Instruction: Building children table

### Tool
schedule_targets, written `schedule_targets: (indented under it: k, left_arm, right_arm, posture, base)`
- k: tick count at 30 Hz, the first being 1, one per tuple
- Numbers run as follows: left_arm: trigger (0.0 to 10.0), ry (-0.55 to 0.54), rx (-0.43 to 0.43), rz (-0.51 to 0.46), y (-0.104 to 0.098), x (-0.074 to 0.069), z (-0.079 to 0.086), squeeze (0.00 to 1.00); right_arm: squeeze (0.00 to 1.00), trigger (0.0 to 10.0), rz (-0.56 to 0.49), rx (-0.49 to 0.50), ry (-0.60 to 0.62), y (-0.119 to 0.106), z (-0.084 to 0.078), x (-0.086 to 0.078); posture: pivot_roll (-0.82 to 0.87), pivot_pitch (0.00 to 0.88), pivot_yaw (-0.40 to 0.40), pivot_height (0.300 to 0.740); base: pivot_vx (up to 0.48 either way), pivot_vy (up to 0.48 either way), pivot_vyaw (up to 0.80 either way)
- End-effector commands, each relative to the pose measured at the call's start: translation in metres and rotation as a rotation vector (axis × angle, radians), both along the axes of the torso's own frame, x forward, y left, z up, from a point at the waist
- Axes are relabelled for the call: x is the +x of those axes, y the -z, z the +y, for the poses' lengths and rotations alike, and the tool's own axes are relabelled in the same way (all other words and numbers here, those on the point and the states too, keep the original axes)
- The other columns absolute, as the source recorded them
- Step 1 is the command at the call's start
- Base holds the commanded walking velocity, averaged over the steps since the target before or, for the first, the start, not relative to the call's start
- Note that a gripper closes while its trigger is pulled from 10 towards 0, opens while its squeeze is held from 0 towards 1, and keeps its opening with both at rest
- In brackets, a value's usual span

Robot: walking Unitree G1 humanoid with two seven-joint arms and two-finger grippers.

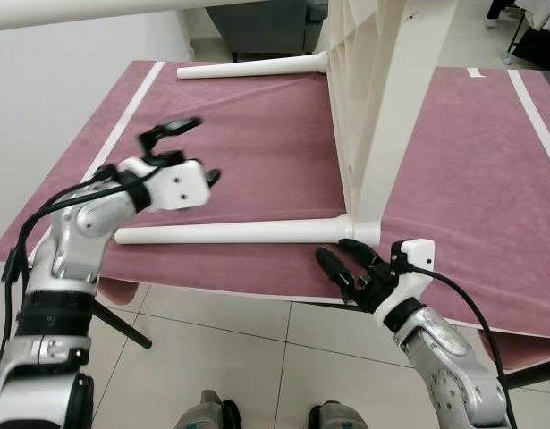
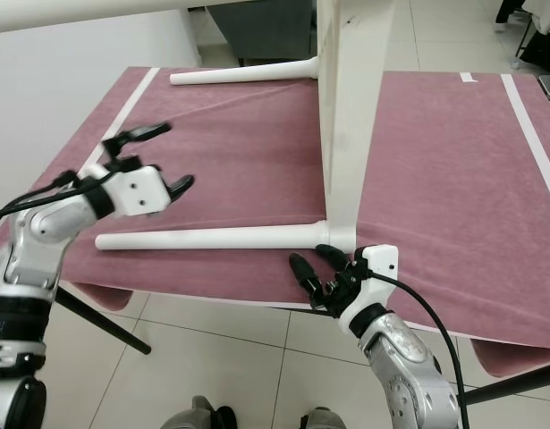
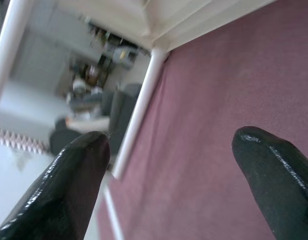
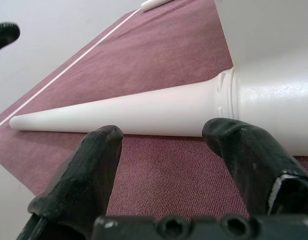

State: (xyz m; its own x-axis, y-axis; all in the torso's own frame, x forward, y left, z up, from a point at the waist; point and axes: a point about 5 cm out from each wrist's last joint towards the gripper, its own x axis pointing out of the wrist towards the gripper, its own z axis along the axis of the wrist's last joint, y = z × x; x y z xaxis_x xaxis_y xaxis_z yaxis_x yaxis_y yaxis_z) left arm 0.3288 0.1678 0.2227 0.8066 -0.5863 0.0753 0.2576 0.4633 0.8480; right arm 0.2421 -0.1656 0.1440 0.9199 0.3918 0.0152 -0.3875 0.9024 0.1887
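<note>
**Desk:** What have you got in front of you?

**Me:** I'm looking down at a work table covered by a maroon cloth (image 1: 257, 134) with white stripes near its sides. The white children's table (image 1: 368, 98) is tipped on its side on that cloth, top panel standing upright, and two of its legs run out toward my left. The near leg (image 1: 230, 233) lies flat along the cloth close to the front edge; the far leg (image 1: 252, 68) lies near the back edge.

**Desk:** Where are the grippers?

**Me:** My right gripper (image 1: 344, 262) is low at the front edge of the cloth, just beside the spot where the near leg joins the table corner. Its two black fingers are spread wide and hold nothing. From the right wrist camera I see the thick end of that leg (image 4: 143, 112) lying just beyond the fingertips, with bare cloth between the fingers.

**Desk:** And the left?

**Me:** My left gripper (image 1: 187, 150) is raised above the cloth, over the stretch between the two legs and above the thin end of the near one. Its fingers are also parted wide and empty. Its wrist camera looks past both fingertips (image 3: 78, 165) at the cloth and the far leg (image 3: 138, 107).

**Desk:** Anything else?

**Me:** Pale tiled floor (image 1: 239, 349) below the work table.
</note>
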Motion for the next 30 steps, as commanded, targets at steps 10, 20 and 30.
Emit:
schedule_targets:
  k: [10, 20, 30]
  left_arm:
    - [10.0, -0.286, -0.669, 0.203, 0.034, 0.006, 0.019, 0.00]
    - [10.0, -0.285, -0.634, 0.442, 0.080, -0.004, 0.002, 0.00]
    - [10.0, -0.267, -0.631, 0.459, 0.082, -0.010, 0.000, 0.00]
  right_arm:
    - [0.00, 10.0, -0.011, 0.036, 0.084, 0.001, 0.003, 0.008]
    - [0.00, 10.0, 0.101, -0.154, -0.245, 0.017, -0.009, -0.045]
    - [0.00, 10.0, 0.045, -0.213, 0.220, 0.002, -0.083, -0.046]
  posture:
    - [-0.08, 0.094, 0.108, 0.740]
    - [-0.11, 0.114, 0.101, 0.740]
    - [-0.13, 0.121, 0.096, 0.740]
  base:
    - [0.000, 0.000, 0.00]
    - [0.000, 0.000, 0.00]
    - [0.000, 0.000, 0.00]
